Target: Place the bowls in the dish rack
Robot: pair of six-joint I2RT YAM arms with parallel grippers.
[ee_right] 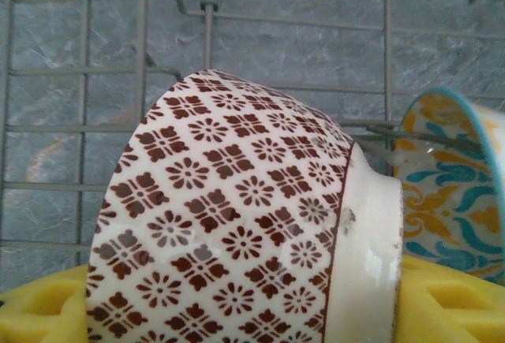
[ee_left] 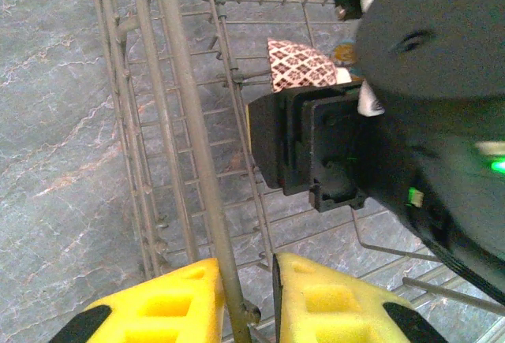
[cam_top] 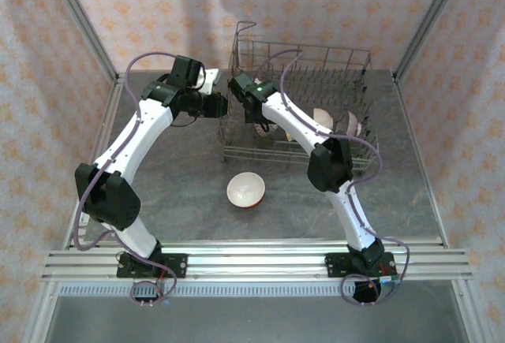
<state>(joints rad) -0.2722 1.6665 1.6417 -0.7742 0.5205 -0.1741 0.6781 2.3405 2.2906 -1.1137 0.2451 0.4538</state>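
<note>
Near centre of grey marbled table top (cam_top: 173,201): pale cream-pink round ceramic bowl (cam_top: 245,191), upright, apart from the rack. Beyond it: large grey wire dish rack (cam_top: 316,67). At rack's left wall: left gripper (ee_left: 248,296), yellow pads narrowly parted, straddling a thick rack wire, gap showing on one side. Inside rack's near-left part: right gripper (ee_right: 245,311) pinching cream round ceramic bowl with brown-red flower pattern (ee_right: 237,217), tipped on its side. Just right of it: orange-and-teal patterned ceramic bowl (ee_right: 450,193). Farther right: pale bowl (cam_top: 353,124) on edge.

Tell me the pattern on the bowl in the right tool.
The bowl has a dark red-brown flower-and-diamond print on cream; right wrist view shows it best.
</note>
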